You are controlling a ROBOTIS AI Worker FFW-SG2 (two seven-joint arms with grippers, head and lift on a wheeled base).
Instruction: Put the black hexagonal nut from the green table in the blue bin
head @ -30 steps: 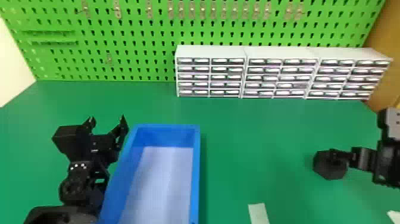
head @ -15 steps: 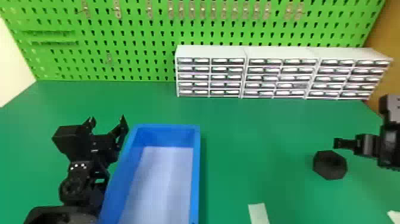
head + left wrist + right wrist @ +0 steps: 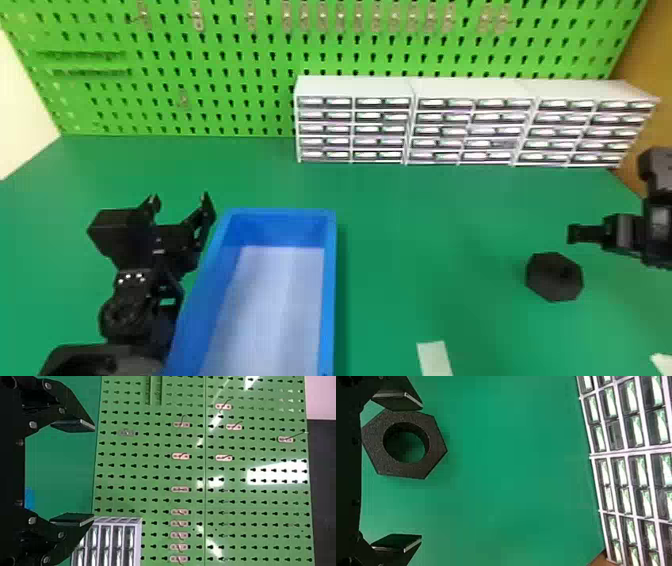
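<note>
In the head view, the black hexagonal nut (image 3: 555, 276) lies flat on the green table (image 3: 430, 240), right of the blue bin (image 3: 328, 280). Just beyond it, my right gripper (image 3: 575, 234) comes in from the right edge. In the right wrist view, the right gripper (image 3: 421, 472) is open; the nut (image 3: 438, 451) lies beyond its fingers, close to one fingertip and off-centre, ungripped. My left gripper (image 3: 181, 200) is parked open beside the bin's left wall. The left wrist view has the left gripper (image 3: 94, 472) with nothing between its fingers.
White drawer units (image 3: 470, 92) line the table's back edge, against a green pegboard (image 3: 250, 55). A pale strip (image 3: 434, 357) lies near the front, and another pale piece (image 3: 662, 364) at the front right. Open table stretches between bin and nut.
The right gripper has shifted from over the nut toward the table's back, leaving the nut's top in full view. The nut, bin and left arm have stayed put.
</note>
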